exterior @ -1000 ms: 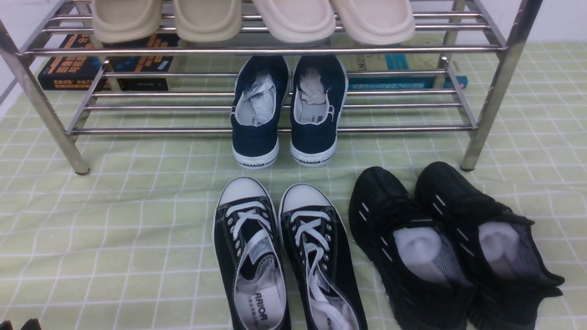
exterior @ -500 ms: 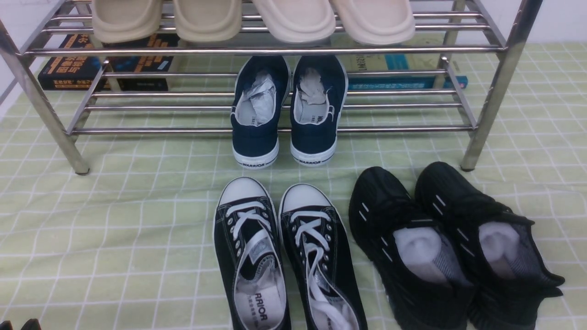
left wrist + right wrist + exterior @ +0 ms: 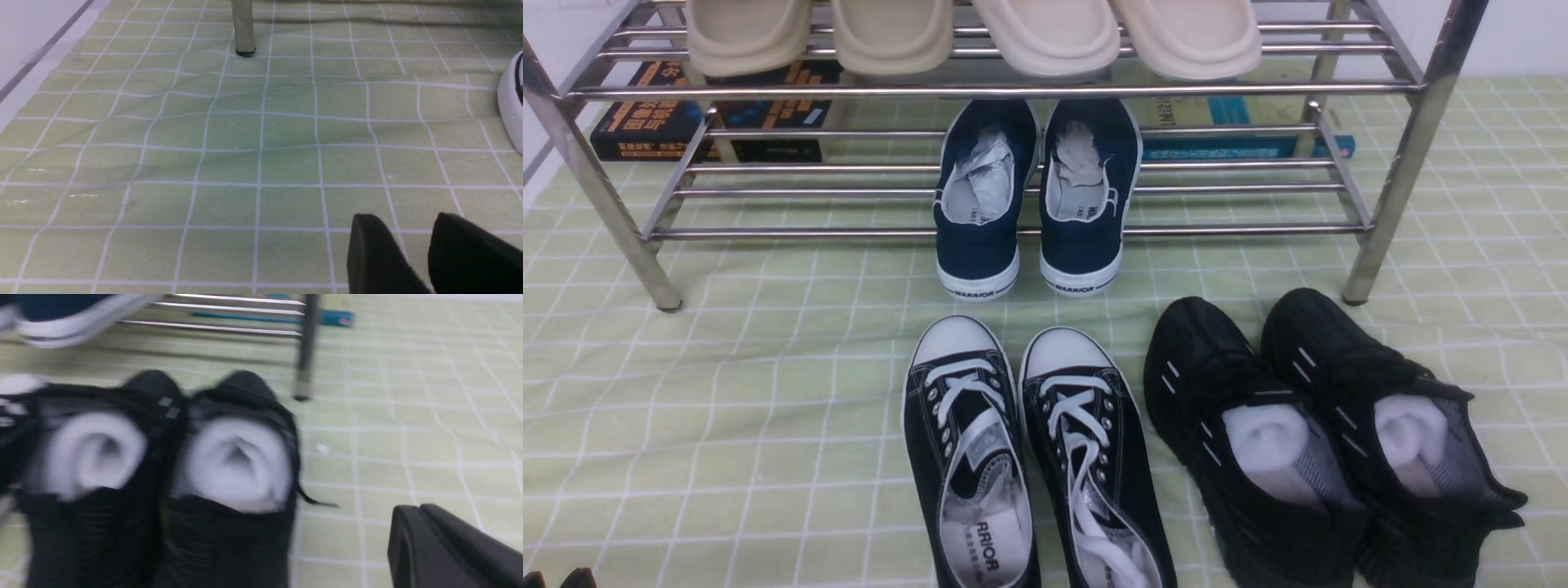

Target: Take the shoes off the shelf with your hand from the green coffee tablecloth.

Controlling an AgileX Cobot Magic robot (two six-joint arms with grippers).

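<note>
Your left claw (image 3: 416,245), fingertips parted and gripping nothing, hangs above the pale green, white-gridded cloth (image 3: 727,441); your right claw (image 3: 408,510), its black fingers together, holds nothing beside the bulky all-black knit sneakers (image 3: 1241,457). That pair sits side by side on the cloth, off the chrome two-tier tube rack (image 3: 1013,233), each shoe packed with white stuffing (image 3: 1267,437). The job looks at its start or finish; if more transfer is wanted, open the right claw before approaching a shoe.
</note>
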